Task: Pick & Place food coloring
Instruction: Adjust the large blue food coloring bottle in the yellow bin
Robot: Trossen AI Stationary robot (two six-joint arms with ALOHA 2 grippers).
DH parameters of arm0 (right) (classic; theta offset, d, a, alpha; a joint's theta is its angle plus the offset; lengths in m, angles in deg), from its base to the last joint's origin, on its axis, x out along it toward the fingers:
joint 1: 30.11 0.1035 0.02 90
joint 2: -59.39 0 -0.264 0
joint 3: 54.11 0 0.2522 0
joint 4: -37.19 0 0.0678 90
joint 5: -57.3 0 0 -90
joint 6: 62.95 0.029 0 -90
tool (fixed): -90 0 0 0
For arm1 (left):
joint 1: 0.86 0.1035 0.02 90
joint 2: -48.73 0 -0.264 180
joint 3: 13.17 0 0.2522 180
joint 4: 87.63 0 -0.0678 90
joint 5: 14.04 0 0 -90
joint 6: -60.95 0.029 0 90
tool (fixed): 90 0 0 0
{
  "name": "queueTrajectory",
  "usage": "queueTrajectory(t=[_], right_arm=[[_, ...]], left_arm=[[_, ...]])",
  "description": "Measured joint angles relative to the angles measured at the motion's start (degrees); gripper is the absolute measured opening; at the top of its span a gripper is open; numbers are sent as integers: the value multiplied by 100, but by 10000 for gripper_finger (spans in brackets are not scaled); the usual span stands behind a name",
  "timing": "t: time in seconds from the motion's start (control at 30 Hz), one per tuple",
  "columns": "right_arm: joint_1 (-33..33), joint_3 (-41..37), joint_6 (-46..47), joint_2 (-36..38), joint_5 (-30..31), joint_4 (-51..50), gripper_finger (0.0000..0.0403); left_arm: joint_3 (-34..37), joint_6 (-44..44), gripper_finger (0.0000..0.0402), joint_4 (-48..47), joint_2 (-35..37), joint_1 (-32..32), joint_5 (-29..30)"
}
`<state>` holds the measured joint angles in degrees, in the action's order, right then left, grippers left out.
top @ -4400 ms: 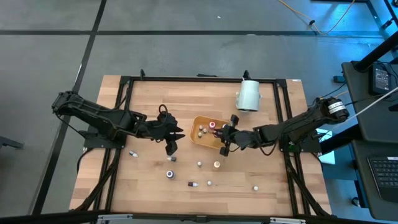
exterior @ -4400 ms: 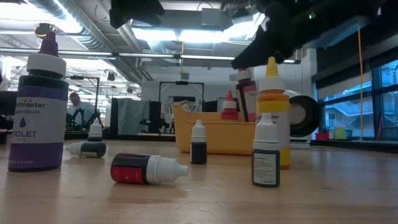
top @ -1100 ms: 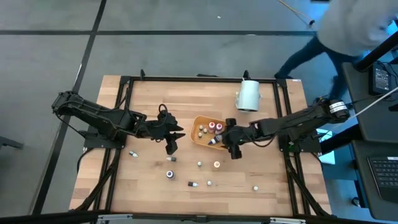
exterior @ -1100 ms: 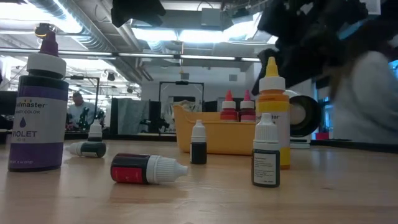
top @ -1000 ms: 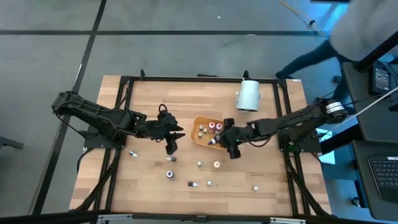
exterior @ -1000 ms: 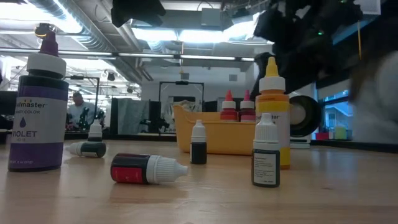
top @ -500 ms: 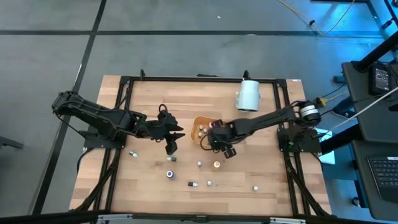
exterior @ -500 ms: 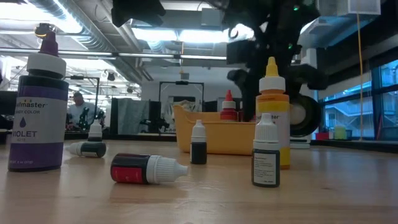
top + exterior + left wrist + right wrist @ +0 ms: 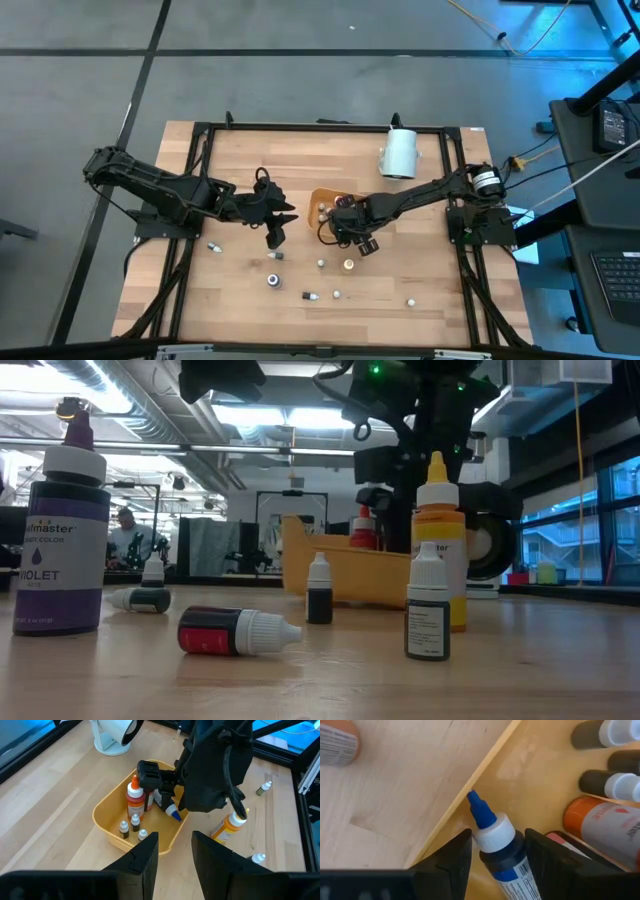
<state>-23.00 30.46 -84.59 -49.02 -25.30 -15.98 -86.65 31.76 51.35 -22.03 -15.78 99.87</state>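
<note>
A blue-capped bottle (image 9: 497,842) of food coloring, dark-bodied with a white collar and a pointed blue tip, sits between the fingers of the right hand (image 9: 167,802), which is open around it over the orange tray (image 9: 107,822). The tip points down toward the tray's floor, close to the side wall.

In the tray stand a red-capped bottle (image 9: 134,800) with an orange tip and three small dark vials with white caps (image 9: 132,825). The tray looks tilted in the low view.

On the wooden worktop (image 9: 240,290) outside the tray stand an orange bottle (image 9: 438,540), a large violet bottle (image 9: 62,550) and small white-capped vials, and a red-labelled bottle (image 9: 235,632) lies on its side. A white cylinder (image 9: 400,153) rests near the far edge.

The left hand (image 9: 278,222) hovers just beside the tray, its fingers apart with nothing between them.

Behind the worktop is a workshop with ceiling ducts and strip lights; a person (image 9: 122,532) sits far back. The right arm hides part of the tray from above.
</note>
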Motion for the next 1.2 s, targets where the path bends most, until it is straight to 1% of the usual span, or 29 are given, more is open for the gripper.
queueTrajectory(t=[0.3, 0.57, 0.67, 0.77, 0.87, 0.93, 1.13, 1.2], right_arm=[[4, -9, -130, -11, 28, 66, 147], [5, -20, -133, -19, 30, 69, 91], [4, -20, -133, -21, 46, 67, 82], [4, -22, -134, -25, 46, 67, 82], [4, -24, -132, -25, 45, 61, 93], [2, -9, -118, -25, 57, 24, 110], [-11, 399, -157, -82, 109, -370, 187], [-9, 589, -428, -79, 111, -506, 207]], left_arm=[[0, 0, 114, 0, 0, 0, -1], [0, 0, 114, 1, 0, 0, 1], [0, 0, 114, -1, 0, 0, 1], [0, 0, 114, -1, 0, 0, 1], [0, 0, 114, -1, 0, 0, 1], [0, 49, 114, -1, 0, 0, 1], [0, 246, 114, -1, 0, 1, 1], [0, 252, 114, -1, 0, 2, 1]])
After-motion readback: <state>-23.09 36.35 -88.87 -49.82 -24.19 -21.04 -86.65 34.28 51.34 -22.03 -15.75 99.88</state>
